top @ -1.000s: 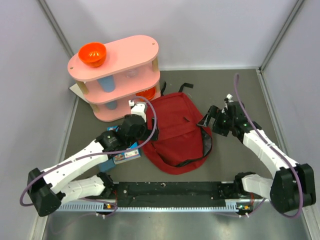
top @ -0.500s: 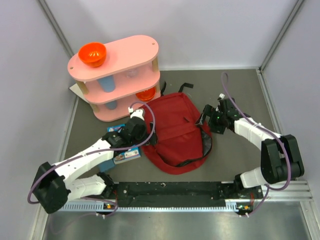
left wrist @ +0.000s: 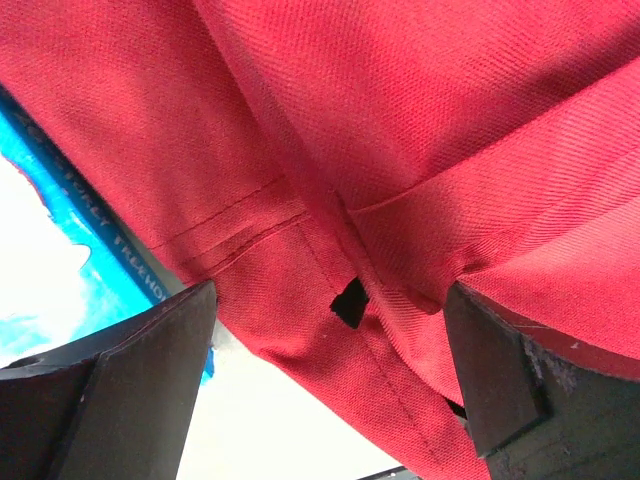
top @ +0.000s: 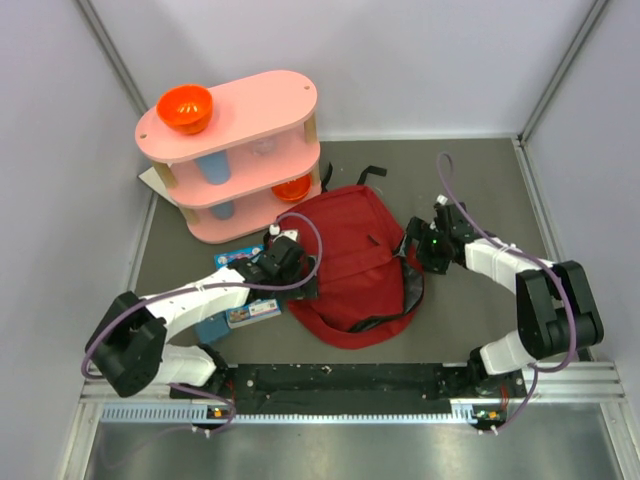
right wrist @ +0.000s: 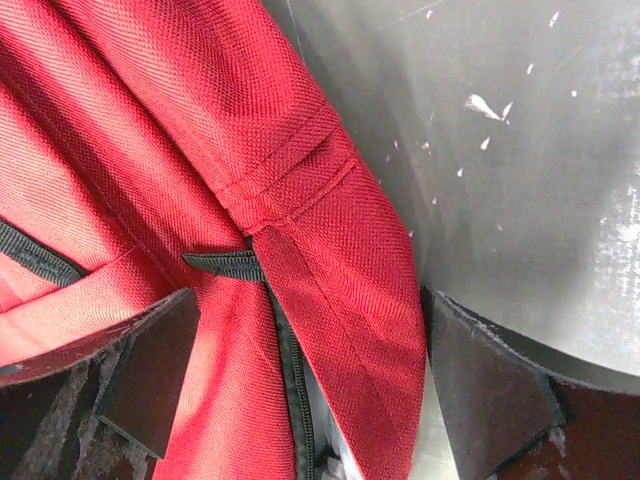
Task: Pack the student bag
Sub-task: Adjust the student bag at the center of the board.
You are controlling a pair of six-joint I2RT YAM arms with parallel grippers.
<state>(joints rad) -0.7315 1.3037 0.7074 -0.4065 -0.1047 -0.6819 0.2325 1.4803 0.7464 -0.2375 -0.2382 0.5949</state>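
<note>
The dark red student bag [top: 350, 265] lies flat in the middle of the table, its zip opening toward the near right. My left gripper [top: 305, 280] is open at the bag's left edge; red fabric [left wrist: 400, 200] lies between its fingers [left wrist: 130, 390]. My right gripper [top: 412, 245] is open at the bag's right edge, its jaws astride the red rim [right wrist: 350, 300] and the black zip [right wrist: 295, 390]. A blue book [top: 240, 310] lies left of the bag, partly under my left arm, and shows in the left wrist view [left wrist: 60, 230].
A pink two-tier shelf [top: 240, 150] stands at the back left with an orange bowl [top: 185, 108] on top and cups inside. Black straps [top: 365, 172] trail behind the bag. Grey walls close the table on three sides.
My left gripper moved down onto the bag's left edge. My right arm drew in and lowered, bringing its gripper down to the bag's right rim.
</note>
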